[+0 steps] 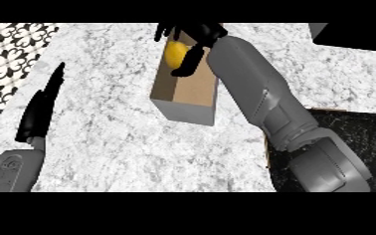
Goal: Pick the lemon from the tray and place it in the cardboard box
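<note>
Right hand was over the far end of the cardboard box, at twelve o'clock, fingers curled around the lemon; left hand rested at nine o'clock, fingers straight; tray lay at four o'clock.

There is only 1 view, from the robot's head. It looks steeply down at the marble counter, quite near. The 2 forearms enter from the lower edge. The cardboard box stands near the middle, the dark tray shows at the right edge.
</note>
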Tool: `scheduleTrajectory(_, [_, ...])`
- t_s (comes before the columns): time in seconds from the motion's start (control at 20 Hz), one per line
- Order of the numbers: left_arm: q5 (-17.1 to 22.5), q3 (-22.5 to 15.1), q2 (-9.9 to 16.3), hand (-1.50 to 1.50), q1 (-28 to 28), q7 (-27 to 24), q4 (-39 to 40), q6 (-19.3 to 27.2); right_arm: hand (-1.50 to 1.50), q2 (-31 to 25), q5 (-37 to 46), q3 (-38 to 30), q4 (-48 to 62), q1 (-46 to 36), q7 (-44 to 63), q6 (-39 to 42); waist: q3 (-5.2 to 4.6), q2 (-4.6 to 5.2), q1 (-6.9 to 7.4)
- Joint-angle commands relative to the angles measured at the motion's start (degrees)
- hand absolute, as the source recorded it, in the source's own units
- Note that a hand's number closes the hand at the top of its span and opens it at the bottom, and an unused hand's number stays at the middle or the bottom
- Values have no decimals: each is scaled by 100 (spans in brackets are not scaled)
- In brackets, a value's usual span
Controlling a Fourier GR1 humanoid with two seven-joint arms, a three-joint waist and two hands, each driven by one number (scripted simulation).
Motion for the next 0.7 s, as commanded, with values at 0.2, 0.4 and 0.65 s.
scheduleTrajectory(0.2, [-84, -45, -110, 0, -248, -23, 233, 33, -150, 8, -523, -22, -57, 41, -91, 160, 2, 31, 51])
scheduleTrajectory(0.4, [-142, -82, -71, 0, 16, -88, -7, 50, -150, 8, -918, -223, -213, 324, -616, -184, 10, 23, 82])
scheduleTrajectory(0.65, [-78, 30, -78, 0, -104, 159, -3, 68, -150, 8, -1602, -838, -212, 164, -654, -137, 15, 13, -162])
